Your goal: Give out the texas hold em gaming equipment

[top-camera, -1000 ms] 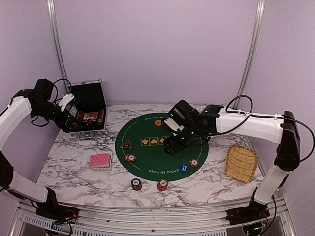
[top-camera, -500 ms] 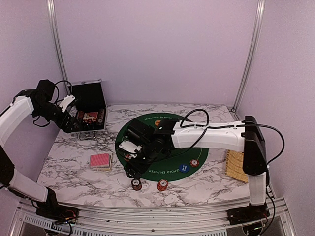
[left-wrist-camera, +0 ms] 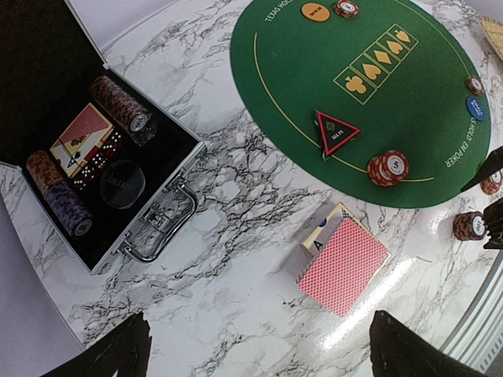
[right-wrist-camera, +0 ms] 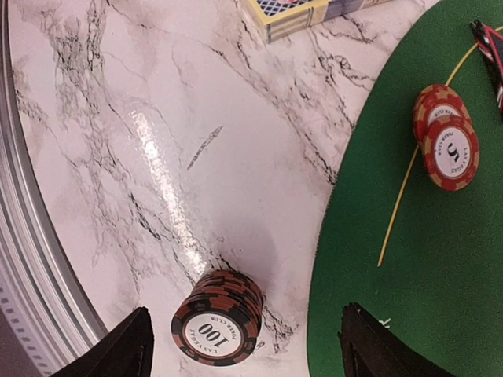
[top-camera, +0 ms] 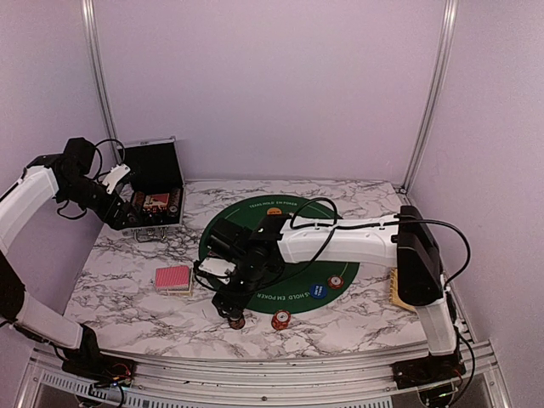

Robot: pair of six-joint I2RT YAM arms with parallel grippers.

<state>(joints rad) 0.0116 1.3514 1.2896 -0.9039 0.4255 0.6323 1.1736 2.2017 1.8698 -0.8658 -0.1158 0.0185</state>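
I saw a white marble desk (top-camera: 127, 297) boxed in by lilac walls, with metal posts at the back corners and a metal rail along the near edge. A round green mat (left-wrist-camera: 314, 71) lay mid-desk. A black case (left-wrist-camera: 47, 78) stood open at the back left, with chip rolls and cards inside.

On the mat were the orange button (left-wrist-camera: 316, 12), the triangular marker (left-wrist-camera: 336, 132), a red stack (right-wrist-camera: 446, 135) at its near-left rim, a blue chip (top-camera: 318, 291) and a red chip (top-camera: 336, 281). The deck (left-wrist-camera: 343, 259) lay on bare marble left of the mat. Off the mat, near the front rail, sat the dark stack (right-wrist-camera: 216, 318) and the front red stack (top-camera: 281, 320).

The right pincer (right-wrist-camera: 245, 330) stood wide and low over the dark stack. The stack sat between its fingers, closer to one, and I saw it touching neither. The left pincer (left-wrist-camera: 261, 322) hung wide, holding nothing, high near the case.

The right arm lay across the mat's near half. Open marble lay left of the deck and between deck and case. The rail ran near the dark stack.
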